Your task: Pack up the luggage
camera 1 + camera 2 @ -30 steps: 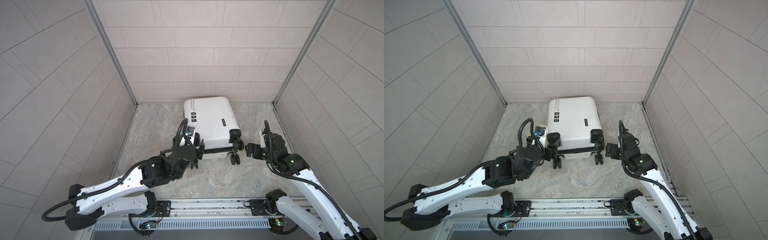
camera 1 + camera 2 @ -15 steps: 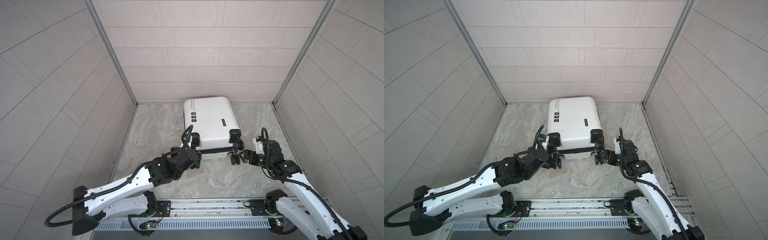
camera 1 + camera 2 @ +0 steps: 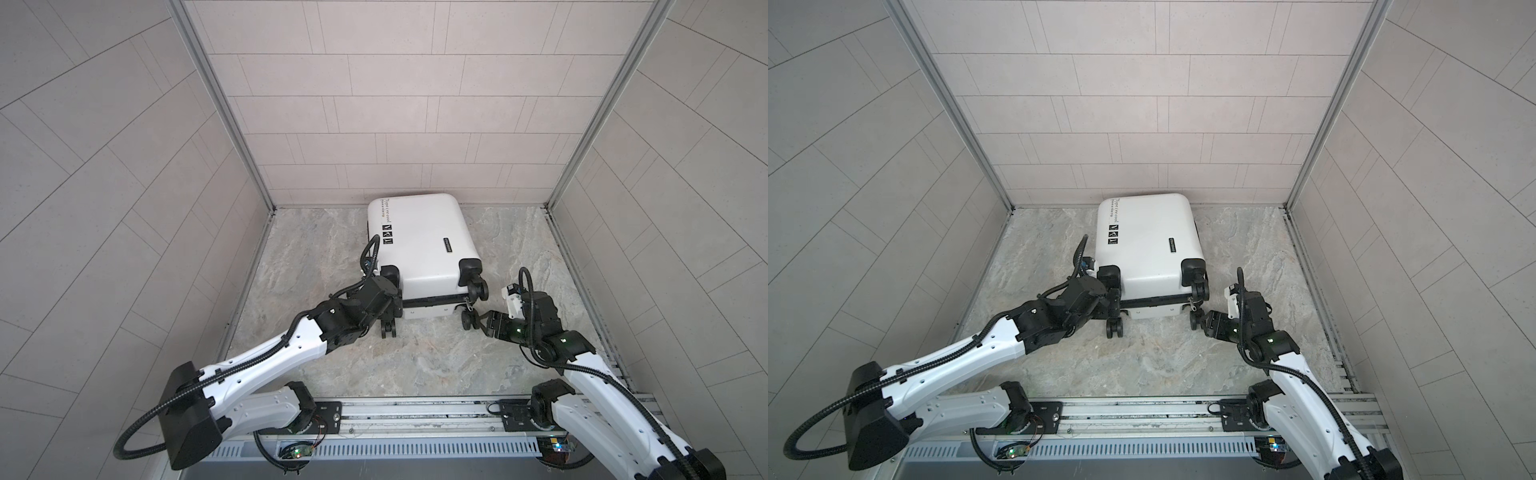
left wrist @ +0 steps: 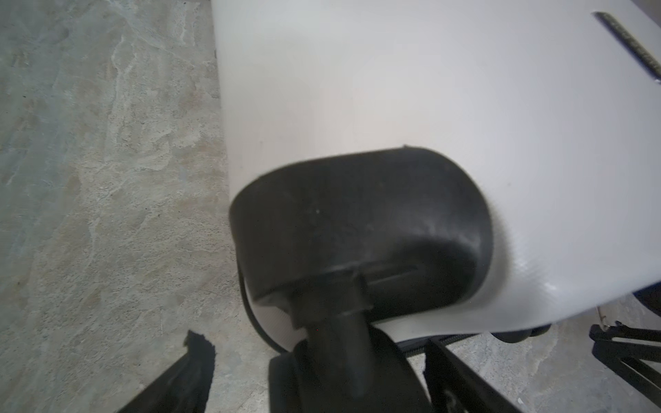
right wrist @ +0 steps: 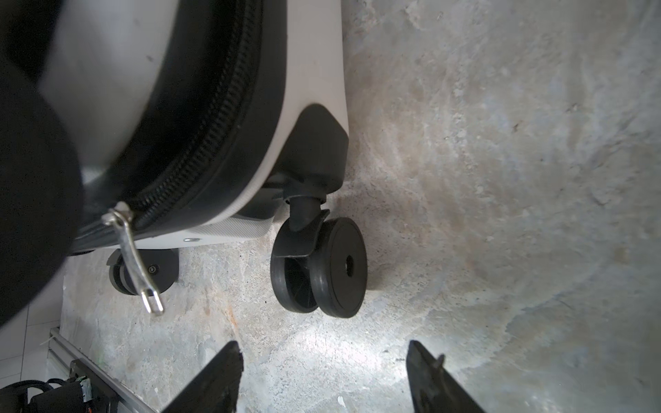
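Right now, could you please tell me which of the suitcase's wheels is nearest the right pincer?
The floor-level wheel at the right corner of the luggage in both top views: the open right pincer points at it; the other three lie farther off.

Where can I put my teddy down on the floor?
Bare floor lies on both sides of the luggage, and between its wheels and the front rail. It's crowded at the wheels, where the left gripper and right gripper reach in.

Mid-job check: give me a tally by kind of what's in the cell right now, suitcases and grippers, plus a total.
suitcase: 1
grippers, left gripper and right gripper: 2
total: 3
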`<state>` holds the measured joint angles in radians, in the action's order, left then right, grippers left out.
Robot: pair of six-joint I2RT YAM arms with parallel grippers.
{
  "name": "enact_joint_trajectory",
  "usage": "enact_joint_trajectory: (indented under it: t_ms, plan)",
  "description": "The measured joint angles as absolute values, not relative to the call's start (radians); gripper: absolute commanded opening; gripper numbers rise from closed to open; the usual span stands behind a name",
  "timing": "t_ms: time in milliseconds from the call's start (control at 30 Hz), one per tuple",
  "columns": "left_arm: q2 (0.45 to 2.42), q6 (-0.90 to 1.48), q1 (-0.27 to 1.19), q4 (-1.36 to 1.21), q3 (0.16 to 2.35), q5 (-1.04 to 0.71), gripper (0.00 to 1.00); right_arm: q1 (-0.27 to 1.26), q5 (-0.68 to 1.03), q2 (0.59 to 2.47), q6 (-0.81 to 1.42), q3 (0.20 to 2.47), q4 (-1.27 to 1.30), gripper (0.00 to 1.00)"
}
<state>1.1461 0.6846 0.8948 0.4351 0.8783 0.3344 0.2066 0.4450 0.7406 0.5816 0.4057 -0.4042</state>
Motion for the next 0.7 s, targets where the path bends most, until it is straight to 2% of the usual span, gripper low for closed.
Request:
enact_joint_trajectory:
  t_ms: [133, 200, 300, 433, 700]
  plan:
    - [1.204, 0.685, 0.895, 0.415, 0.879, 0.294, 0.83, 0.207, 0.489, 0.73, 0.581, 0.385, -0.345, 0.73]
    - [1.221, 0.685, 0.895, 0.419, 0.879, 0.295, 0.74, 0.207, 0.513, 0.728, 0.581, 0.371, -0.311, 0.73]
    - [1.225, 0.687, 0.892, 0.424, 0.882, 0.297, 0.49, 0.207, 0.557, 0.723, 0.581, 0.338, -0.254, 0.73]
    - [1.247, 0.728, 0.868, 0.441, 0.91, 0.314, 0.01, 0.207, 0.606, 0.716, 0.584, 0.308, -0.188, 0.73]
    - [1.262, 0.713, 0.853, 0.535, 0.987, 0.263, 0.0, 0.207, 0.645, 0.719, 0.616, 0.302, -0.047, 0.71]
